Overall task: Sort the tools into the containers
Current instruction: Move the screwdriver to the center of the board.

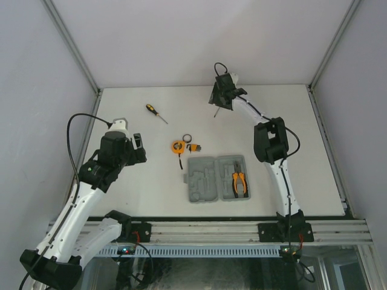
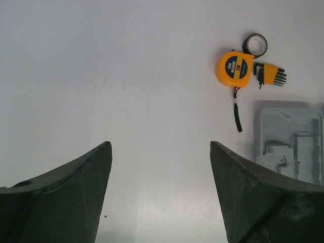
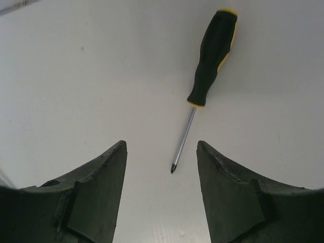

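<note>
One of the six items is sorted so far: the orange-handled pliers (image 1: 239, 184) lie in a recess in the right half of the open grey case (image 1: 202, 181), whose left half shows only bare recesses. Five lie out on the surface (image 1: 302, 133): the tape measure (image 1: 177, 147), black ring (image 1: 187, 138) and hex key set (image 1: 194, 147) clustered just beyond the case, one screwdriver (image 1: 155, 112) well apart at the far left, and a second screwdriver (image 3: 210, 61) under the right arm. The top view barely shows that one (only a sliver of shaft below the wrist), while the right wrist view shows it whole, lying loose, its tip pointing between the fingers of the right tool (image 3: 161, 143), which stands apart and clamps nothing. The left wrist view shows the left tool (image 2: 159, 144) likewise spread wide and empty over bare surface, the cluster and a corner of the case off to the upper right.
</note>
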You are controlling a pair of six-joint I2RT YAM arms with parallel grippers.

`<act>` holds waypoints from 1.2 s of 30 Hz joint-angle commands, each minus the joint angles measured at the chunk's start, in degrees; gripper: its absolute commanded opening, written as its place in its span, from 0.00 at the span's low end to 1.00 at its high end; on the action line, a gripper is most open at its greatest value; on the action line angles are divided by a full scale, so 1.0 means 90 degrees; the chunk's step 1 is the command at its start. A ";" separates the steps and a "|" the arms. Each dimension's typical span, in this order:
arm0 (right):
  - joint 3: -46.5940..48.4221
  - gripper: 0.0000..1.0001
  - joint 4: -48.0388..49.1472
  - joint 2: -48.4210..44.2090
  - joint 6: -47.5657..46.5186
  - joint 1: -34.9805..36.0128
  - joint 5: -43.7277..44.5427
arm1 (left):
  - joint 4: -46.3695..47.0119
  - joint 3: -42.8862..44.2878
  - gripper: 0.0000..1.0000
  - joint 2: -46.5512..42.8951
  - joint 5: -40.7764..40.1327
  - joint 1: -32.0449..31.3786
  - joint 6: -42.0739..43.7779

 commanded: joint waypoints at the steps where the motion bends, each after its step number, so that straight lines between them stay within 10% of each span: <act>1: 0.1029 0.57 -0.0707 0.0432 0.0149 -0.0107 0.0520 | 0.0196 -0.0102 0.82 -0.0127 0.0095 0.0046 0.0145; 17: 0.2019 0.49 -0.0935 0.1280 0.0223 -0.0283 -0.0117 | 0.0200 -0.0110 0.82 -0.0127 0.0147 0.0044 0.0155; 36: 0.1952 0.15 -0.1506 0.1470 0.0449 -0.0254 -0.0728 | 0.0197 -0.0114 0.81 -0.0162 0.0205 0.0048 0.0161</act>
